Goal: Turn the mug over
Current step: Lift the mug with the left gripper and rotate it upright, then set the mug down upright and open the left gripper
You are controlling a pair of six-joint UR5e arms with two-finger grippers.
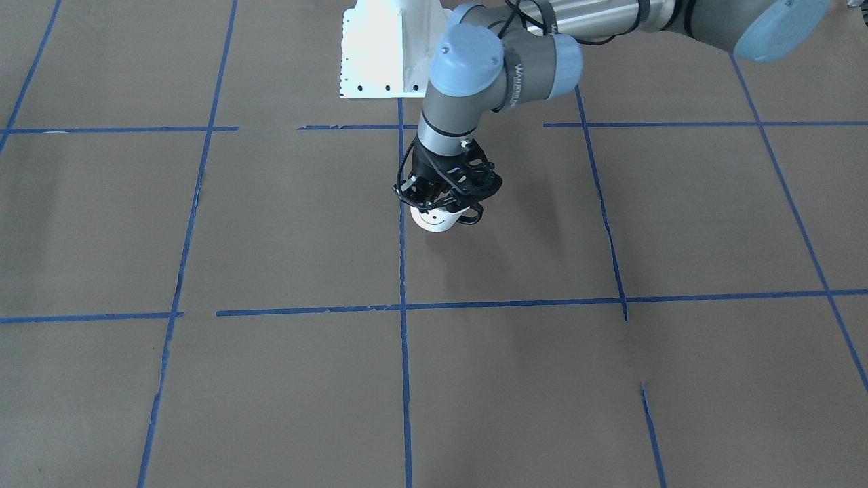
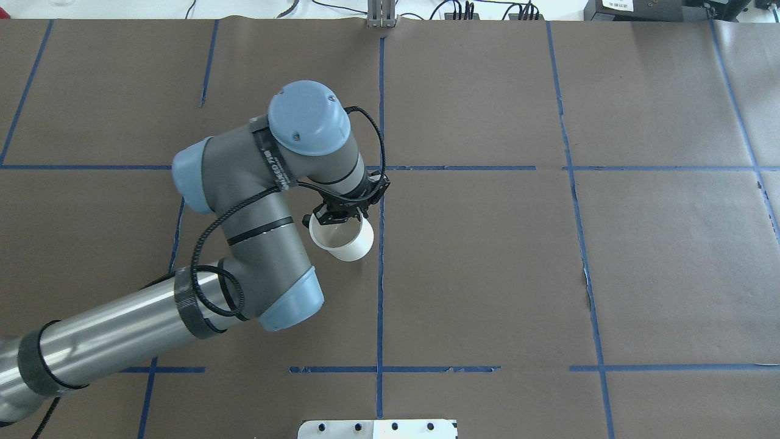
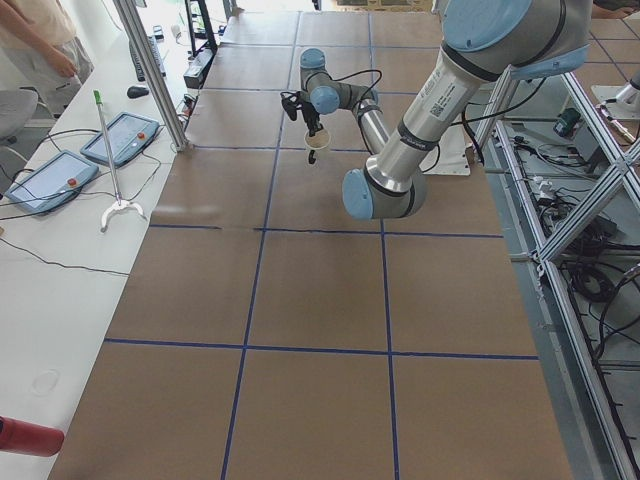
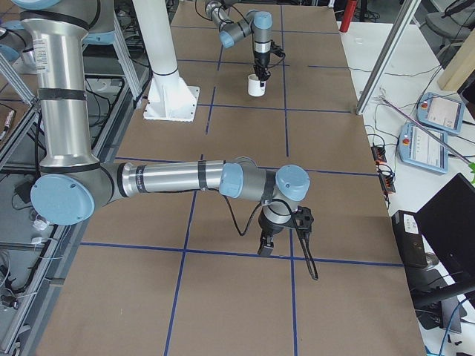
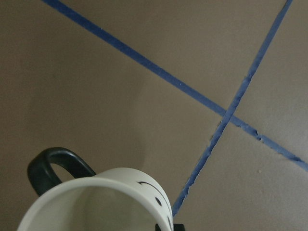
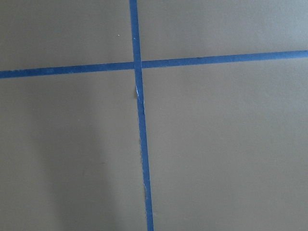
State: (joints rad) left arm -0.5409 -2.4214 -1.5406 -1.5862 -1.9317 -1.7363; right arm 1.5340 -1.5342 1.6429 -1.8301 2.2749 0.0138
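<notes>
The white mug (image 1: pixel 437 221) with a black smiley face hangs from my left gripper (image 1: pixel 442 200), which is shut on its rim. The mug is lifted a little above the brown table, and its shadow lies on the paper below. In the overhead view the mug (image 2: pixel 348 245) is tilted with its pale inside showing, under the gripper (image 2: pixel 339 213). The left wrist view shows the rim, the smiley and the dark handle (image 5: pixel 52 166). My right gripper (image 4: pixel 284 236) shows only in the exterior right view, well above the table. It is open.
Blue tape lines (image 2: pixel 380 274) divide the brown paper table. The white robot base plate (image 1: pixel 380 57) is at the robot's edge. In the exterior left view, tablets (image 3: pixel 120 135), a metal post (image 3: pixel 150 70) and a person stand along the side bench.
</notes>
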